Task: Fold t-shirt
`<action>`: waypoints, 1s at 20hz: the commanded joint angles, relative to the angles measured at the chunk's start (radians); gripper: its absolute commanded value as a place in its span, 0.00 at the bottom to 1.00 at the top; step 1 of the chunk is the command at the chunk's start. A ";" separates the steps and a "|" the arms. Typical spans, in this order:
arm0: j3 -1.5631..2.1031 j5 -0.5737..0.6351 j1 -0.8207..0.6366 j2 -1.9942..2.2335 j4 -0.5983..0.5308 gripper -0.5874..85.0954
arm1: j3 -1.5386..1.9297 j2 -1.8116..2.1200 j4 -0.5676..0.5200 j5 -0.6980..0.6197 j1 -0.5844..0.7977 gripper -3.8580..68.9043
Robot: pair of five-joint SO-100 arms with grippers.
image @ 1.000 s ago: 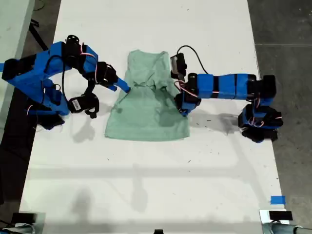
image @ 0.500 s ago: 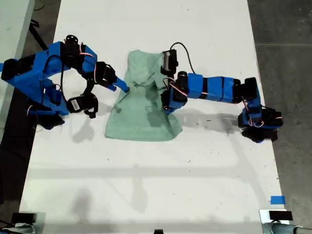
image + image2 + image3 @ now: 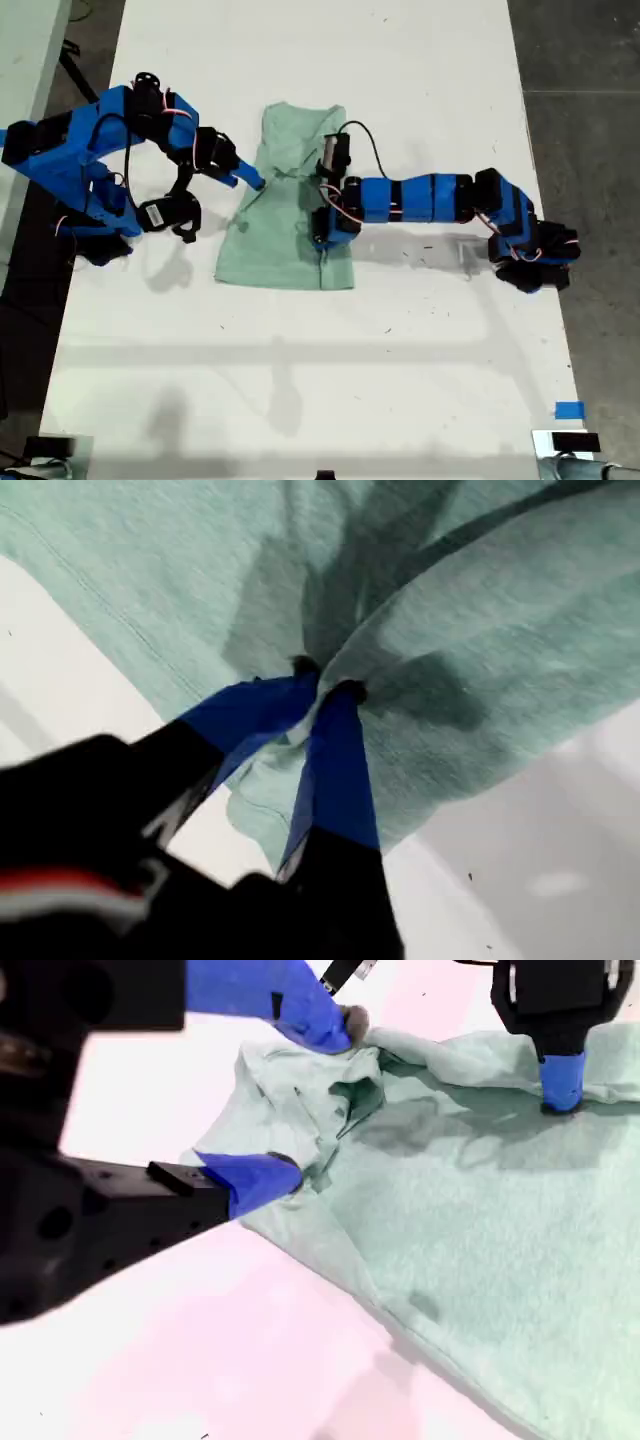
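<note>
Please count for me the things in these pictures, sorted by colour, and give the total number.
Blue: 3 (two robot arms, one piece of blue tape)
Mint green: 1 (the t-shirt)
White: 1 (the table)
Total: 5

A white table (image 3: pixel 300 390) carries the t-shirt (image 3: pixel 275 240).
</note>
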 commanded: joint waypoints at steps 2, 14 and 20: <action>-0.006 0.003 -0.020 0.048 -0.020 0.28 | -0.097 0.135 0.052 -0.060 -0.014 0.48; 0.020 -0.009 -0.018 0.055 -0.015 0.28 | 0.075 0.646 0.396 -0.091 0.044 0.24; 0.327 -0.120 0.049 0.212 -0.060 0.28 | 0.414 0.936 0.397 -0.083 0.078 0.07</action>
